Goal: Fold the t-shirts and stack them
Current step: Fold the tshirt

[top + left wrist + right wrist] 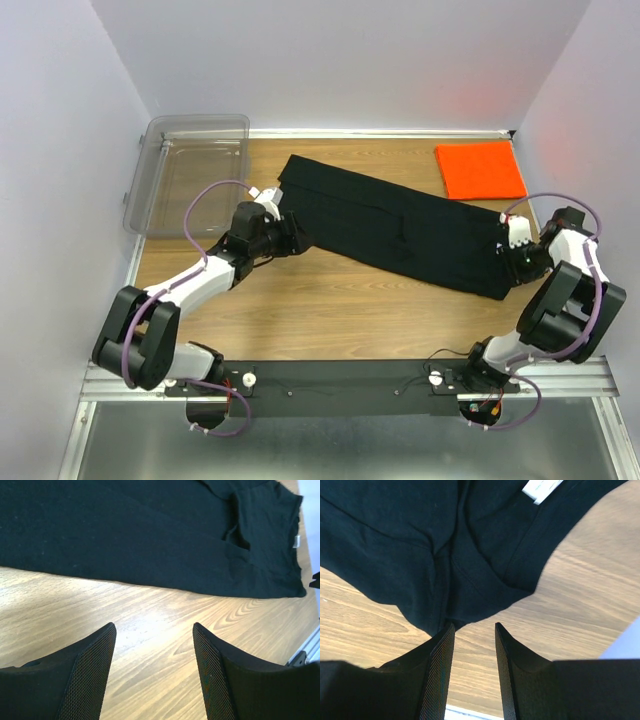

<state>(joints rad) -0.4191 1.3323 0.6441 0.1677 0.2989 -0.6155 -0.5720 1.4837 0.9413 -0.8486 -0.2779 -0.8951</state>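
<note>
Black shirt (400, 225) lies just beyond left end effector (153, 626) (wide, empty) and right end effector (474, 626), narrowly parted.

1. The table (330, 310) bears both shirts, and the bin (190, 175) is at its far left corner.
2. The bin juts out past the table's left edge.
3. The large shirt (400, 225) lies slantwise across the middle, one end far left, just right of the bin, the other near right.
4. The small shirt (480, 170) lies in the far right corner, behind the large shirt's right end and apart from it.
5. The left gripper (152, 630) is over bare table, just in front of the large shirt's left end.
6. The right gripper (474, 627) is at the large shirt's right end, with the cloth's edge at its fingertips.
</note>
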